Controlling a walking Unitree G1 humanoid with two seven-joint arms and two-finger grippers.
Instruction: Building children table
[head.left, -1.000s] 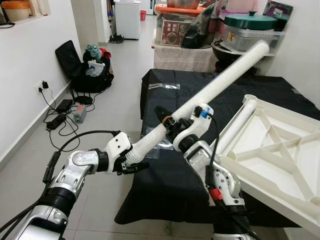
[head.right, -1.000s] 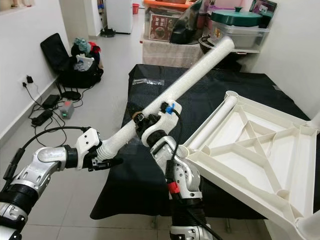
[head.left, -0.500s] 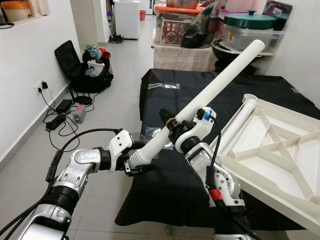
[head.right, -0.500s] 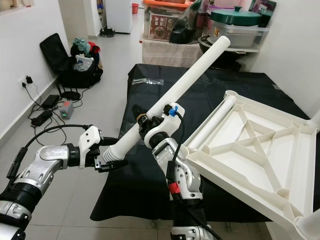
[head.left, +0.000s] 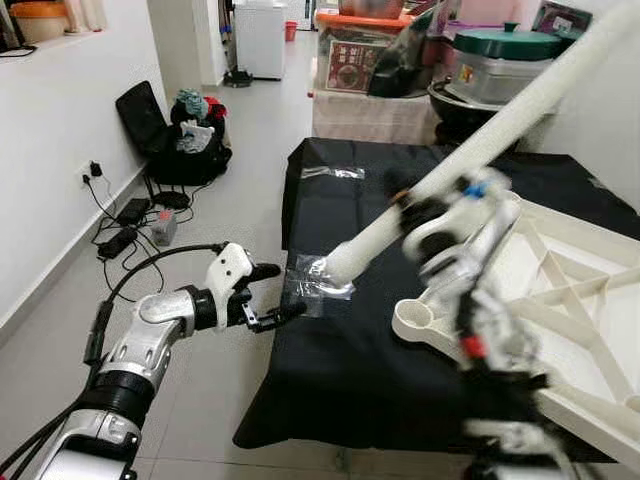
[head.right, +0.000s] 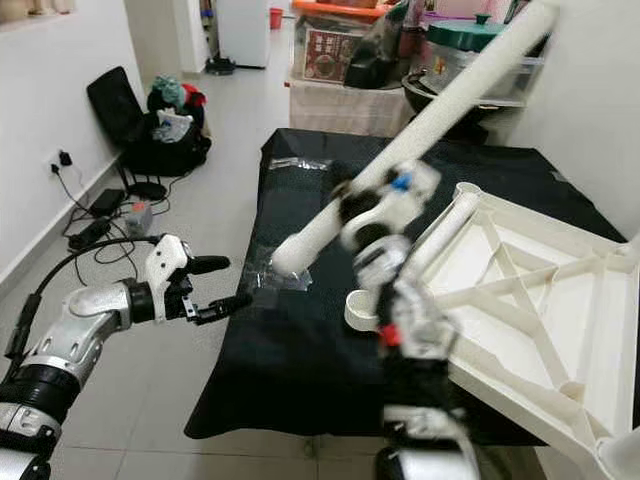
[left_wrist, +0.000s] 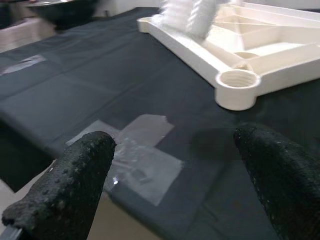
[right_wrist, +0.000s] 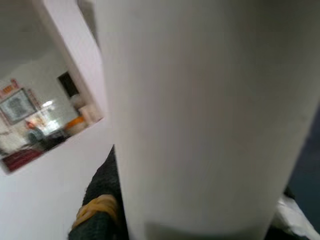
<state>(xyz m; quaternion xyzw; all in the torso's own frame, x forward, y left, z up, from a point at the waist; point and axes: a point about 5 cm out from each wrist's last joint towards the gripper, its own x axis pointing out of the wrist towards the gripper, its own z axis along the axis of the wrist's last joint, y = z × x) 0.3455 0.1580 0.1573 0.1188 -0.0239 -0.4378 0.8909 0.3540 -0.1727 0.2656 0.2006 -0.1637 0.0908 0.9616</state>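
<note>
Left eye view: the right gripper (head.left: 425, 215) is blurred, raised over the black cloth (head.left: 340, 360) that covers the table; its fingers are clamped on the white table leg (head.left: 500, 125)
Table leg: a long white tube, tilted, its lower end above the cloth near the clear tape, its upper end high up before the stacked containers (head.left: 500, 60); it touches nothing but the gripper
Right wrist view: the tube's white wall (right_wrist: 200, 115) stands right against the camera; a black finger (right_wrist: 102, 200) with a yellow band shows beside it
Left gripper: (head.left: 268, 296) held out past the near left corner of the cloth, above the floor (head.left: 230, 210); its two black fingers are spread apart and hold nothing
Left wrist view: both dotted fingertips (left_wrist: 75, 175) wide apart, pointing at the clear tape (left_wrist: 135, 155) on the cloth, with the tabletop's round corner socket (left_wrist: 237, 85) beyond
Tabletop: white, upside down so its ribs face up (head.left: 570, 300); it lies on the right part of the cloth, one corner socket (head.left: 415, 318) close under the blurred right arm; a second white leg (head.right: 440, 235) lies along its edge
Surroundings: a black bag with clothes (head.left: 185, 130) and cables with a power strip (head.left: 125, 235) on the floor by the left wall
</note>
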